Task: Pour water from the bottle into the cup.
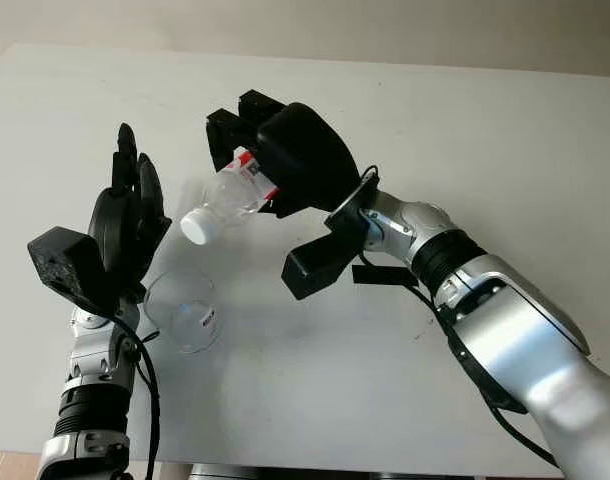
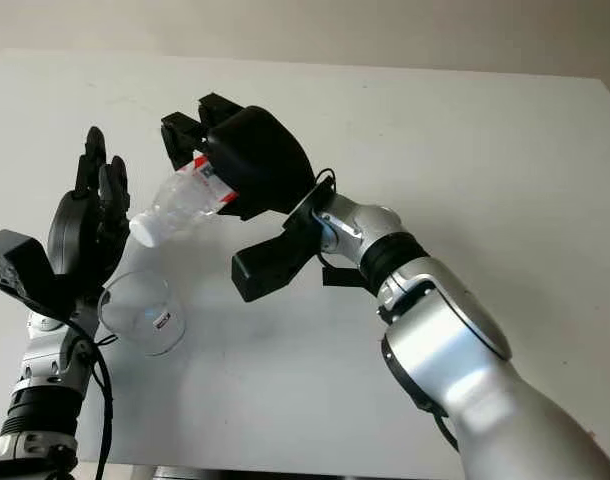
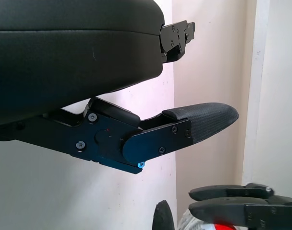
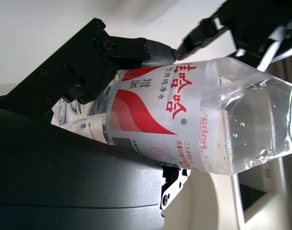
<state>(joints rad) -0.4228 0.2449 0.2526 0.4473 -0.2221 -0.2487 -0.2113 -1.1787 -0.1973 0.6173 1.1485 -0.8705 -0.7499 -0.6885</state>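
Observation:
My right hand (image 1: 255,150) is shut on a clear plastic water bottle (image 1: 225,198) with a red and white label (image 4: 155,115). The bottle is tilted, its white cap (image 1: 197,227) pointing down and to the left, above and to the right of the cup. The clear plastic cup (image 1: 183,310) stands upright on the white table (image 1: 465,120), below the cap. My left hand (image 1: 125,220) is open, raised just left of the cup and the bottle's cap, holding nothing. In the left wrist view a black finger (image 3: 203,122) reaches out into free air.
A beige wall (image 1: 385,30) runs behind the table's far edge. The table's near edge runs along the bottom of the picture, some way from the cup.

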